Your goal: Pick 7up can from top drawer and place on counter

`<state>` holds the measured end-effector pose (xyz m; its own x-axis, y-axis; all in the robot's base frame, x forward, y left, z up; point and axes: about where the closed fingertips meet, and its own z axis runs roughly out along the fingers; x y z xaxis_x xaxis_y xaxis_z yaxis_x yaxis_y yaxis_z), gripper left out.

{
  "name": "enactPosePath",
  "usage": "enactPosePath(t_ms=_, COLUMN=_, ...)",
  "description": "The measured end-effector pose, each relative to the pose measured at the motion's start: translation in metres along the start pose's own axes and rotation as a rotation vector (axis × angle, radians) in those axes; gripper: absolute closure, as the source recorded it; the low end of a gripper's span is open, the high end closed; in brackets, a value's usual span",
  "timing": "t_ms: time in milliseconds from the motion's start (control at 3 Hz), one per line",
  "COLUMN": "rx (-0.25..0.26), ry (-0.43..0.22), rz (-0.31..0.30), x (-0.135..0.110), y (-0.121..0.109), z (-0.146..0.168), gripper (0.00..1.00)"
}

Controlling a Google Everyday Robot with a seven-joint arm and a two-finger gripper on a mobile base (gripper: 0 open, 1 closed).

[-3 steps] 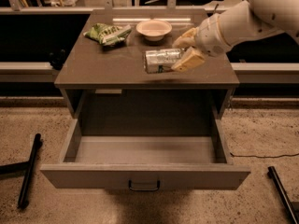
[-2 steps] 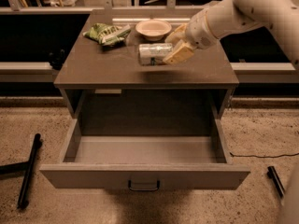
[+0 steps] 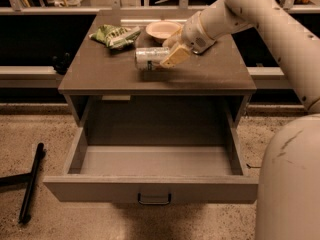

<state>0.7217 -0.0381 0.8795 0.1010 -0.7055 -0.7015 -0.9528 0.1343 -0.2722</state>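
Note:
The 7up can (image 3: 149,57), silvery with faint dark marks, lies on its side at my opening gripper (image 3: 168,54), near the middle of the counter (image 3: 100,76); its shadow falls on the top just below it. The gripper is opening at the can's right end, one tan finger (image 3: 173,57) across its front. My arm comes in from the upper right. The top drawer (image 3: 150,189) is pulled fully out below the counter, its inside bare, with a small dark pull handle (image 3: 154,200) on the front panel.
A green crumpled snack bag (image 3: 115,35) lies at the counter's back left and a pale bowl (image 3: 162,30) at the back middle, just behind the can. A black bar (image 3: 31,181) lies on the speckled floor to the left. My base (image 3: 290,184) fills the lower right.
My gripper has carried the can leftward and slightly toward the counter's back, from the right side to about the middle, still on its side.

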Motion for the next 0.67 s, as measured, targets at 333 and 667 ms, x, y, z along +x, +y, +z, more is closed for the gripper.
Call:
enactPosePath(t_ms=333, rx=-0.013, ry=0.008, rz=0.014, x=-0.0020, y=-0.0023, z=0.0144, gripper=0.28)
enactPosePath(t_ms=667, rx=-0.018, ry=0.016, rz=0.026, x=-0.0012, y=-0.0029, z=0.0239, gripper=0.05)
